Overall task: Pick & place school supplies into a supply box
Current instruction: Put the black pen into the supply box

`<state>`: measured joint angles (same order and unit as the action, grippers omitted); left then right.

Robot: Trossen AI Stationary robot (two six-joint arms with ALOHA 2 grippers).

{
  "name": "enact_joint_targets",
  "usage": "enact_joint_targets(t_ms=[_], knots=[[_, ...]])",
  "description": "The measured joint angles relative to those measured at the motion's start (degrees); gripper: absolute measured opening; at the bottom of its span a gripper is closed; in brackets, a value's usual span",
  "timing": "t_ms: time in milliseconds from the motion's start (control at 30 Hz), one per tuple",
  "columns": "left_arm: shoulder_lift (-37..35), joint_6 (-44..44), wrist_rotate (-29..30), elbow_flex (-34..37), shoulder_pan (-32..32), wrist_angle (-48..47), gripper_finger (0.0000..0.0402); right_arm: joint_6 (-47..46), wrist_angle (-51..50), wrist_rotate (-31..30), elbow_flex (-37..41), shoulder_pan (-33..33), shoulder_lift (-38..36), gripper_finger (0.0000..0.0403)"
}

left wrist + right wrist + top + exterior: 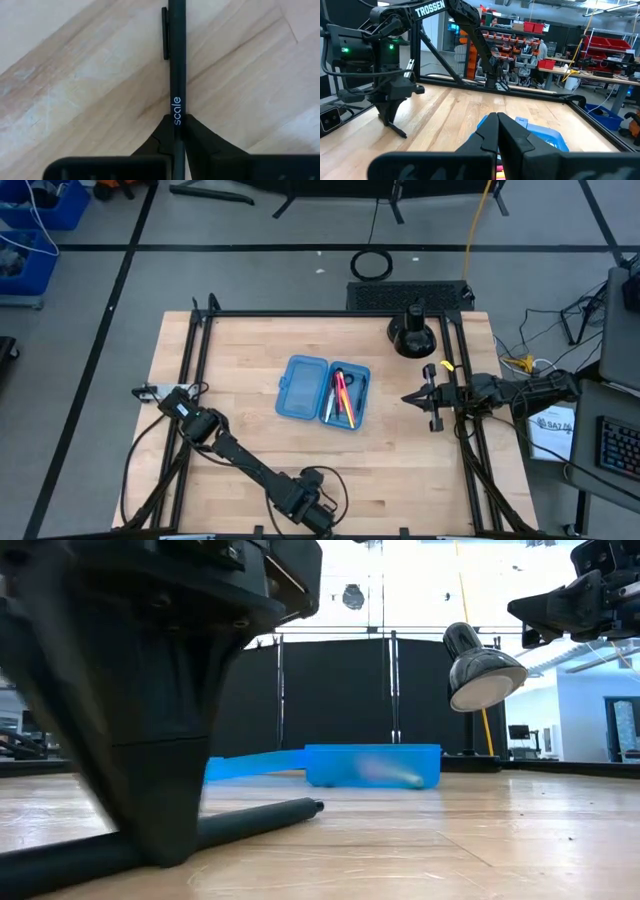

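The supply box point(323, 392), translucent blue, lies open in the middle of the table. Pink, red and dark pens point(342, 397) lie in its right half, and its left half shows nothing inside. The box also shows in the low view point(372, 764). My left gripper point(318, 515) is near the table's front edge, shut on a black pen point(177, 60) printed "scale". My right gripper point(412, 397) is shut and empty, in the air to the right of the box, as its wrist view point(497, 125) shows. My left gripper pinches the black pen's barrel point(177, 112) between its two fingers, some way from the clip point(165, 32). The fingers come from above, point down and lie across the pen. The pen lies level along the wood, its free end point(316, 806) at the table top.
A black round stand point(412, 335) sits at the back right of the table and shows in the low view point(480, 670). A black frame rail point(200, 370) runs along the table's sides. Bare wood lies between the left gripper and the box.
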<state>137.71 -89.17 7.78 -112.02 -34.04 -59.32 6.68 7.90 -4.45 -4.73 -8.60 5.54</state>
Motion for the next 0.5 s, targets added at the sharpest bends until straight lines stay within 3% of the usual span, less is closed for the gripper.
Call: enact_joint_targets(t_ms=[167, 333, 500], knots=[[-2.7, 2.2, 7.1, 0.5, 0.7, -1.5, 0.0019, 0.0, -0.2, 0.0, 0.0, 0.0, 0.1, 0.0000], [-5.5, 3.6, 8.7, 0.2, 0.9, -2.0, 0.0019, 0.0, -0.8, 0.0, 0.0, 0.0, 0.2, 0.0000], [-8.2, 10.3, 11.7, 0.3, 4.0, -0.7, 0.0019, 0.0, -0.9, 0.0, 0.0, 0.0, 0.3, 0.0000]])
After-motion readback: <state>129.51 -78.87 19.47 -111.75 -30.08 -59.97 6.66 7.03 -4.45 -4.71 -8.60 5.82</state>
